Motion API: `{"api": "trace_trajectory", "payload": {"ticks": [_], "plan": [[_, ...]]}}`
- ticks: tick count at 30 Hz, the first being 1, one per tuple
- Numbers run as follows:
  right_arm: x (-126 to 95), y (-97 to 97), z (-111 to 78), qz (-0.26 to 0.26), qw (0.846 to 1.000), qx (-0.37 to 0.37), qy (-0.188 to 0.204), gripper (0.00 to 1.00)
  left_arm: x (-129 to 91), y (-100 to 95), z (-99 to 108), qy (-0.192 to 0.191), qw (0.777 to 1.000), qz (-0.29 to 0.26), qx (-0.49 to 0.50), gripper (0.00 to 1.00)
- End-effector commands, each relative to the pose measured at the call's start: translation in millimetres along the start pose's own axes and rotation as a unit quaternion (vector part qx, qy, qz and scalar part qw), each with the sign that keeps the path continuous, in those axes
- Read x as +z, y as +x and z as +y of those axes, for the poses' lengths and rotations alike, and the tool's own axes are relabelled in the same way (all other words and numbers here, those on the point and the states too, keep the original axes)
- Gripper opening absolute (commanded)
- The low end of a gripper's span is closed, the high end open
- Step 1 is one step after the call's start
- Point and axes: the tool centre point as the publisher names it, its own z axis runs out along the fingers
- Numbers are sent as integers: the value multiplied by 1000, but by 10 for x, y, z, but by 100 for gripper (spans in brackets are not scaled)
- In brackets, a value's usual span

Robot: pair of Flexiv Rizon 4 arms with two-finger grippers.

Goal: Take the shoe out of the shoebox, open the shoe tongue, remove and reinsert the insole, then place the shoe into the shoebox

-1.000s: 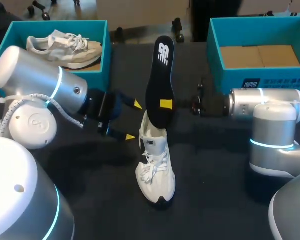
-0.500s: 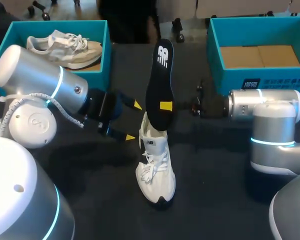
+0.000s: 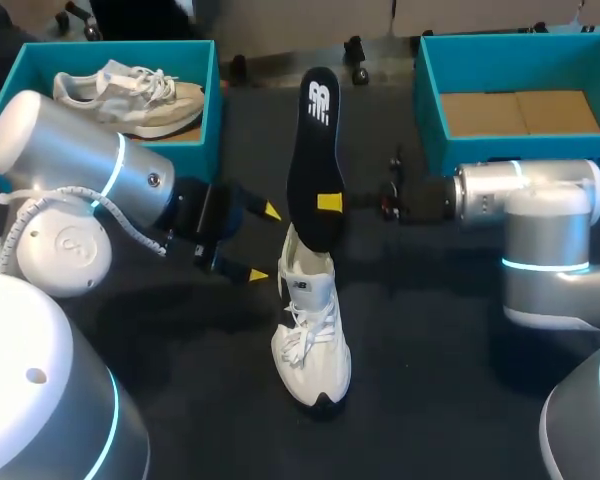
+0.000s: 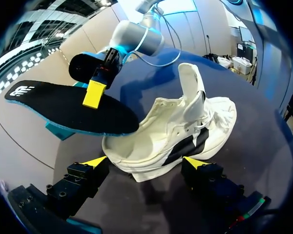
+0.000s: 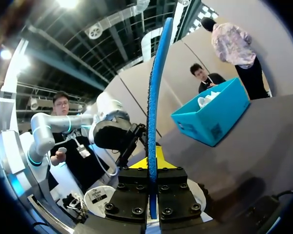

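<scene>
Compared with one second ago, the right gripper (image 3: 330, 203) has moved a little toward the left and slightly up in the head view. The black insole (image 3: 315, 160) that it clamps has gone with it, so its upper end with the white logo now stands a bit more to the left. The lower end of the insole is in the opening of the white shoe (image 3: 311, 330), as before. The shoe has not moved from the middle of the dark table (image 3: 440, 340), with its toe toward the lower edge of the frame. The left gripper (image 3: 265, 242) has also kept its place at the left of the shoe's heel, its fingers spread wide.

The left wrist view shows what the head view cannot. The heel of the shoe lies between the wide yellow tips, the tongue stands up, and the insole reaches into the shoe from one side, with a blue underside. The right wrist view shows the insole edge-on, pressed between the two fingers of its gripper.

Only the head view shows both boxes. The left shoebox (image 3: 212, 95), in the upper left, holds a beige shoe (image 3: 130, 92). The right shoebox (image 3: 432, 110), in the upper right, shows only a brown cardboard bottom.
</scene>
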Motion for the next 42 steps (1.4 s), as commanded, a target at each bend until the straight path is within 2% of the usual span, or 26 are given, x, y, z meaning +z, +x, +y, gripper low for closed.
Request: {"api": "trace_trajectory", "payload": {"ticks": [1, 12, 26, 42], "plan": [[26, -51, 10, 2, 1000, 3, 10, 0, 3, 8, -7, -3, 1000, 1, -2, 100], [-57, -46, -84, 0, 1000, 8, 17, 0, 4, 14, 1, -4, 1000, 1, -3, 100], [-53, -24, -180, 1, 1000, 19, 11, 0, 16, 28, 20, -6, 1000, 2, -8, 100], [-44, 27, -98, -9, 1000, 20, 12, 0, 11, 33, 34, -5, 1000, 2, -6, 100]]}}
